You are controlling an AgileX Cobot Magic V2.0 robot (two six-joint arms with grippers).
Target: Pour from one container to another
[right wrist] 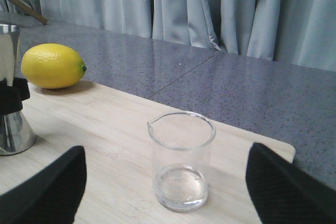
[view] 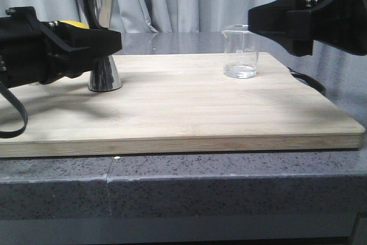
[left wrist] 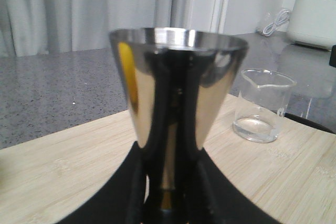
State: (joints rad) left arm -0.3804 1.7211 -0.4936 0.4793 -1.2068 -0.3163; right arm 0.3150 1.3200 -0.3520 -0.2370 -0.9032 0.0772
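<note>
The steel jigger (view: 104,76) stands upright at the board's back left. My left gripper (view: 109,44) is shut on the jigger's narrow waist, which its black fingers hide. In the left wrist view the jigger's upper cone (left wrist: 178,82) rises between the fingers (left wrist: 142,182). The clear glass beaker (view: 240,53) stands upright at the board's back right, with what looks like a shallow clear layer in its bottom. My right gripper (view: 258,18) hovers open just right of the beaker, level with its rim. In the right wrist view the beaker (right wrist: 181,161) sits between the wide-apart fingertips (right wrist: 63,182), touching neither.
A pale wooden board (view: 189,113) lies on the speckled grey counter (view: 229,176) and carries both vessels. A yellow lemon (right wrist: 52,65) rests behind the jigger near the board's far edge. Curtains hang behind. A black cable (view: 309,81) runs off the board's right side.
</note>
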